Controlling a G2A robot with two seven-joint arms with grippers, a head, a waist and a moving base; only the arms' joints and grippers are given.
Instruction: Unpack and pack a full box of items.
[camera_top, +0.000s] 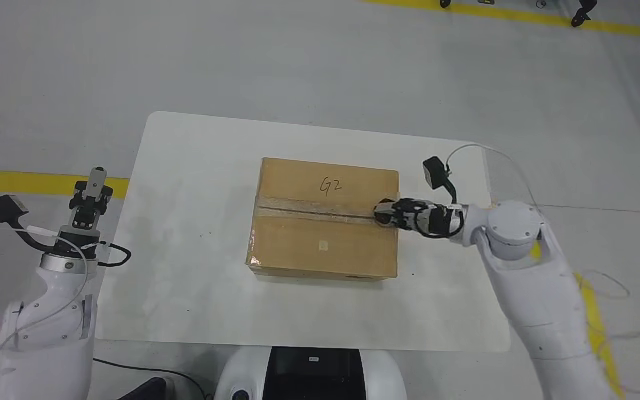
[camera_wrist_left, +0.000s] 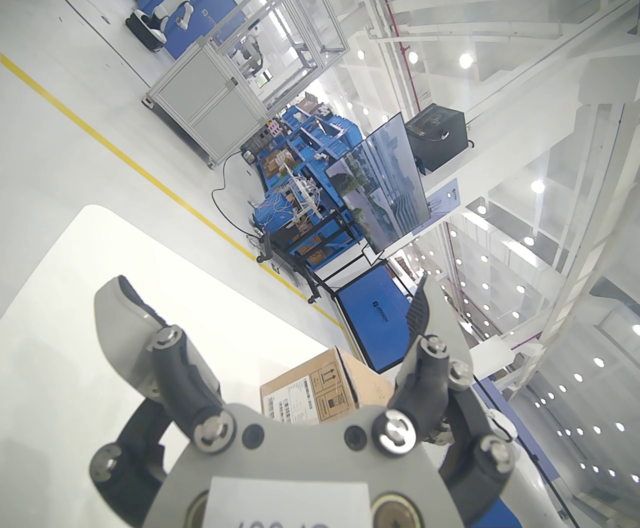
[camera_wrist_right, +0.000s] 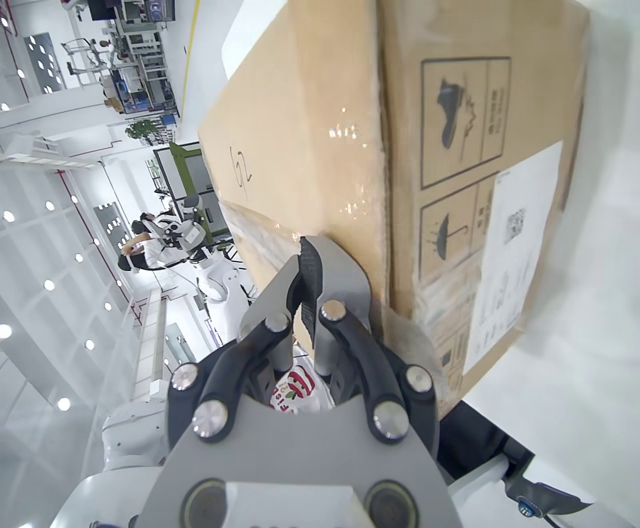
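A closed brown cardboard box lies in the middle of the white table, with a taped seam running along its top. My right gripper is shut at the box's right end, its tips pressed against the seam at the top edge. Shipping symbols and a white label cover the box's end face. My left gripper hangs open and empty beyond the table's left edge. From its wrist view the open fingers frame a far corner of the box.
The table carries nothing besides the box. A yellow floor line runs past the left arm. Blue racks and a large screen stand far off in the hall.
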